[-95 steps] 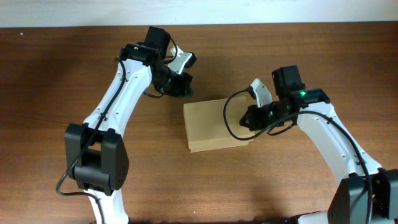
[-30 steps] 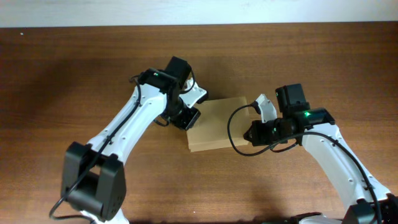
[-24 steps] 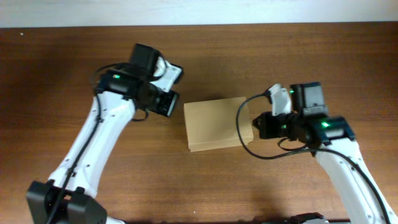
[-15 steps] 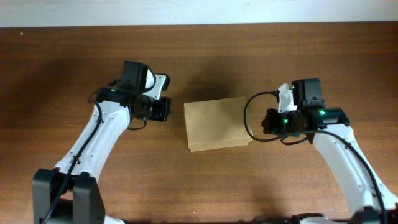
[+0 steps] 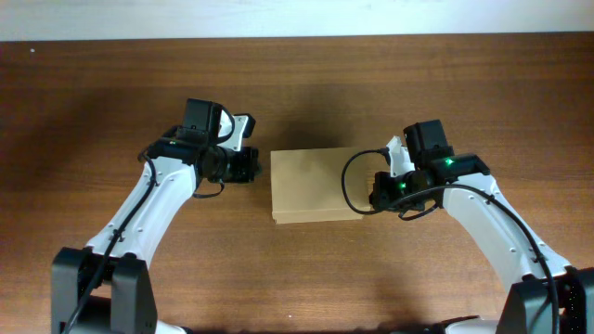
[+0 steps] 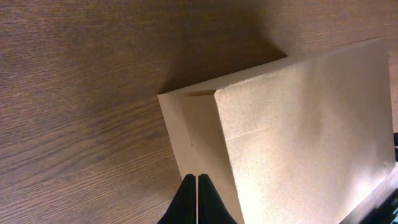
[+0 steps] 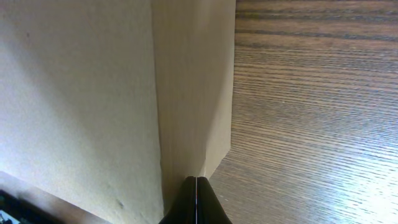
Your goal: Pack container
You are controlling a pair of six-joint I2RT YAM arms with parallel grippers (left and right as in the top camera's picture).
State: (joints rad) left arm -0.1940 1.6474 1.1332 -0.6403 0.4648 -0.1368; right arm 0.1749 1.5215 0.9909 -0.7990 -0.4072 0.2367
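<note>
A single small plain tan cardboard box (image 5: 316,184), lid folded flat, lies at the middle of the brown wooden table (image 5: 93,93), one arm at each short end. The left gripper (image 5: 247,166) sits just beside the box's left end and the right gripper (image 5: 373,193) against its right end, and both wrist views show each pair of fingers clenched together on nothing. The one box looks light and matte, with thin walls likely to dent, so the two grippers would probably do best pressing on its stiffer folded end edges.
</note>
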